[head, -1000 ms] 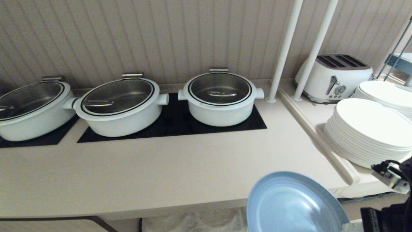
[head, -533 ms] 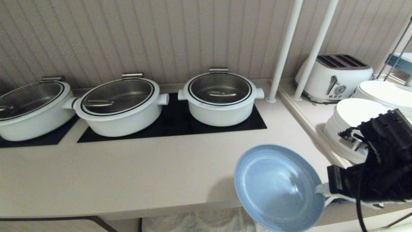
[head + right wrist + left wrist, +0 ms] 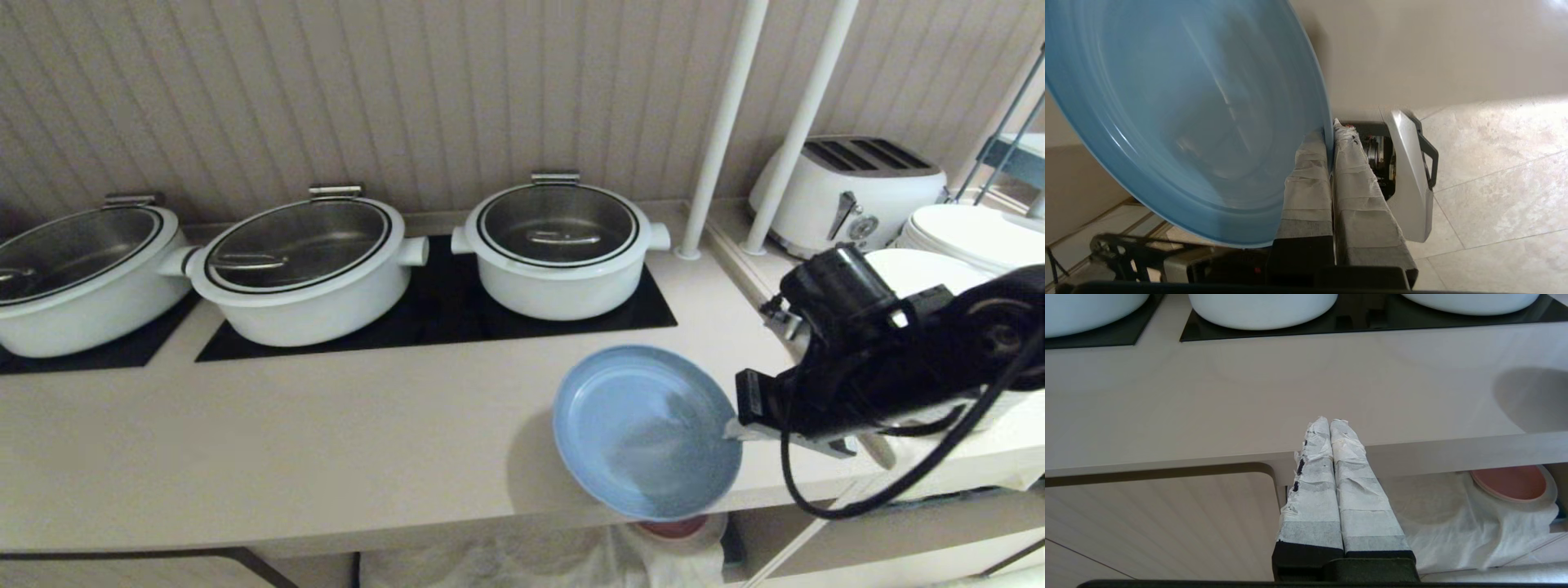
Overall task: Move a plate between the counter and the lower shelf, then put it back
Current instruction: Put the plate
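Note:
The light-blue plate [image 3: 645, 429] hangs tilted above the front edge of the pale-beige counter [image 3: 326, 441], casting a shadow on it. My right gripper [image 3: 731, 429] is shut on the plate's right rim; in the right wrist view the plate [image 3: 1180, 118] fills much of the left half of the frame and its rim sits pinched between the taped fingers [image 3: 1306, 179] of the right gripper [image 3: 1329, 130]. Under the counter the lower shelf [image 3: 1437, 514] shows its wrinkled white cloth. My left gripper [image 3: 1329, 422] is parked below the counter edge, shut and empty.
Three white lidded pots [image 3: 559, 245] stand on black hob panels [image 3: 433, 318] at the back. Two white poles [image 3: 718, 131], a toaster [image 3: 849, 192] and stacked white plates [image 3: 971, 233] occupy the right ledge. A pink plate [image 3: 1508, 482] lies on the shelf cloth.
My right arm has swung in to the left, carrying the blue plate from the counter's front edge further in over the counter top.

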